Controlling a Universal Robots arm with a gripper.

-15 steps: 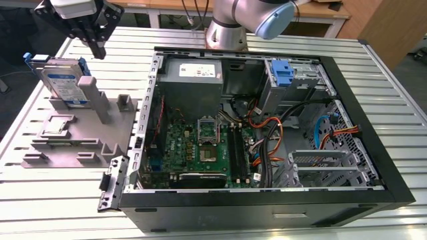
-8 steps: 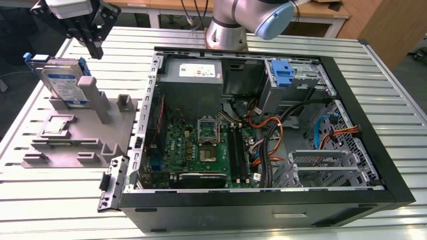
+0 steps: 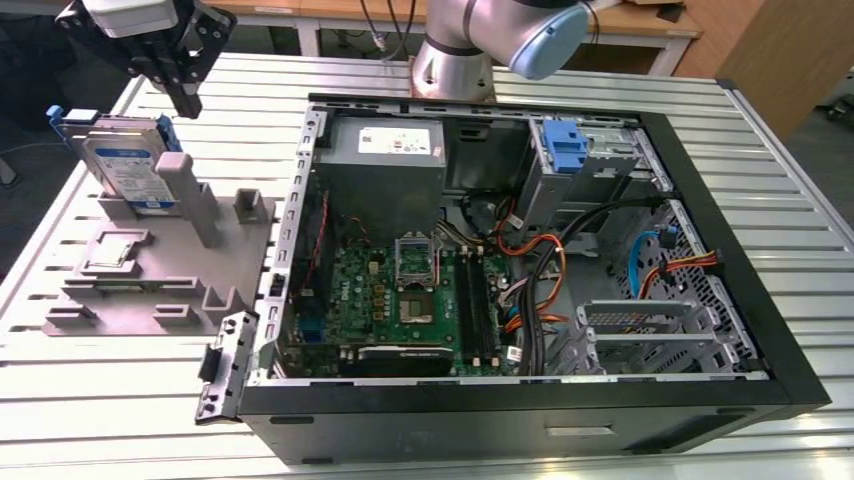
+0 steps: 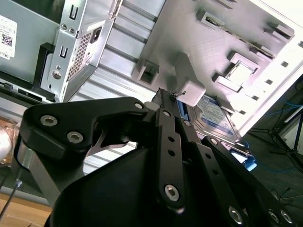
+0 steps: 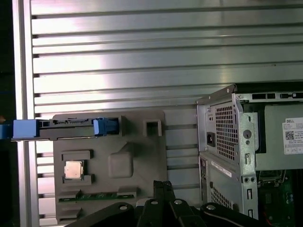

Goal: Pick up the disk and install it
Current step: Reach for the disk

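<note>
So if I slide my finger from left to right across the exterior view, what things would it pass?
The disk standing on edge → the short grey post → the silver power supply box → the upright blue bracket → the grey metal cage.

Legible print on power supply [image 3: 387, 170], not disk [image 3: 123, 160].

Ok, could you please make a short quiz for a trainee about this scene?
1. True or false: the pincer holds the disk.
2. Where does the disk stand? A) inside the computer case B) upright in the grey holder C) in a hand
3. Fill in: the grey holder sits on the exterior view's ____ of the computer case.
Key: 1 false; 2 B; 3 left.
</note>
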